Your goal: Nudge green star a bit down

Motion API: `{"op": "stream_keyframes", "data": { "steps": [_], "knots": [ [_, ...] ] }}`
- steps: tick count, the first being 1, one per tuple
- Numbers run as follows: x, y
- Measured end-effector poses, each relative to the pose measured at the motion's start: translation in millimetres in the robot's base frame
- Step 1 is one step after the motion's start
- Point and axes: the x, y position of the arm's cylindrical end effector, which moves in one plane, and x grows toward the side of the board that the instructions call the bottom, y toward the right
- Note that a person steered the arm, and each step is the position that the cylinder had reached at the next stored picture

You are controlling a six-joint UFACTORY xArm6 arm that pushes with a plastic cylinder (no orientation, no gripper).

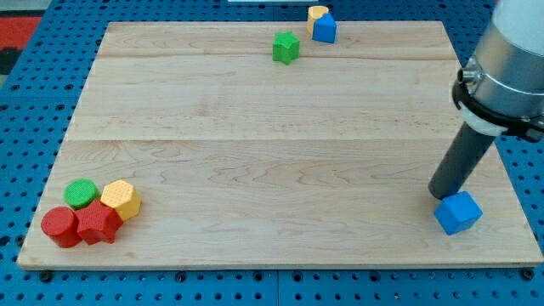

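The green star [286,47] sits near the view's top, a little right of centre, on the wooden board [272,153]. Just to its upper right a yellow block [317,14] and a blue triangular block touch each other at the board's top edge. My tip [442,195] is far away at the view's lower right, right above and touching or nearly touching a blue cube [458,212]. The rod rises from there to the view's upper right.
A cluster sits at the view's lower left: a green cylinder [82,194], a yellow hexagonal block [121,200], a red cylinder [60,226] and a red star-like block [98,223]. Blue pegboard [25,102] surrounds the board.
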Motion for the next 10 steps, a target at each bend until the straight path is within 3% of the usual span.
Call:
{"op": "stream_keyframes", "data": {
  "steps": [2,3,5,6,7,8,10],
  "knots": [
    [-7.3,26.3],
    [-48.3,23.0],
    [-125.0,-76.0],
    [-125.3,-169.7],
    [-165.5,-253.0],
    [-233.8,-296.5],
    [-324.3,-248.8]
  ]
}}
